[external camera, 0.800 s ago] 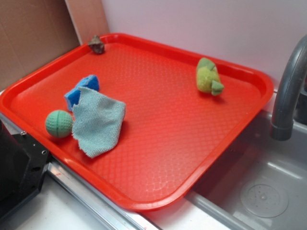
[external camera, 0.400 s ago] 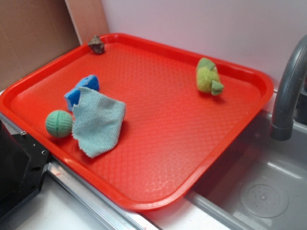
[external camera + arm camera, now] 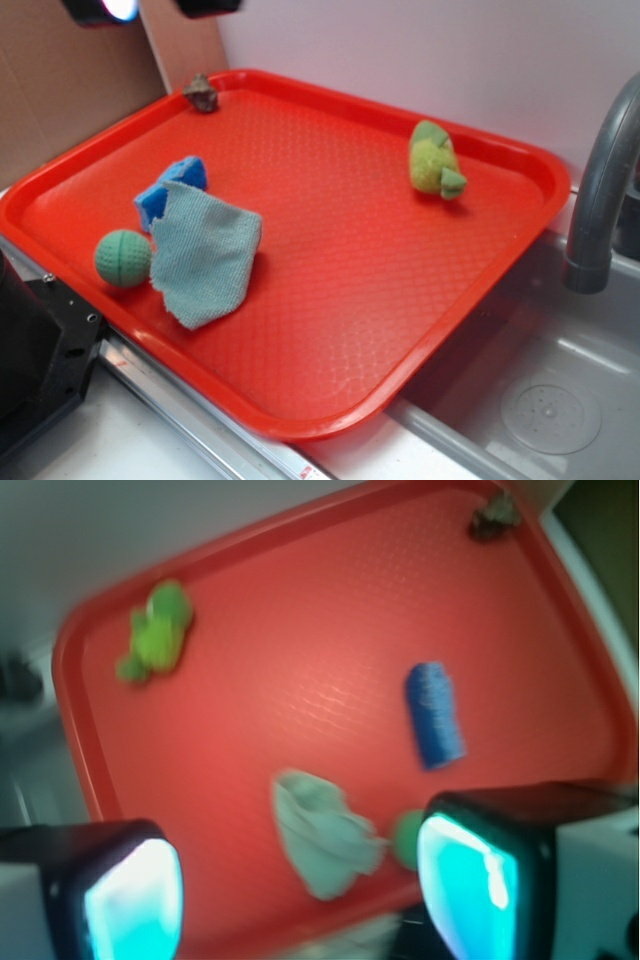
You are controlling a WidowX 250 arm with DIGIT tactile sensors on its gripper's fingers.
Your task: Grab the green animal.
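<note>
In the exterior view a red tray with a textured floor and raised rim lies slantwise on a pale worktop, its right corner reaching over a grey sink with a round drain. A dark curved faucet rises at the right, a plain white wall stands behind, and brown cardboard fills the upper left. The green animal lies near the tray's far right rim, well apart from everything else; its long axis runs from the far wall toward the sink, with a darker green pointed fin at its near right end. A teal ball touches a pale cloth, which partly covers a blue sponge. A small brown object sits in the far corner. Two dark tips of the jaws show at the top edge.

The wrist view is blurred. The jaws stand wide apart, high above the tray, holding nothing. The green animal lies at upper left, tilted diagonally.
</note>
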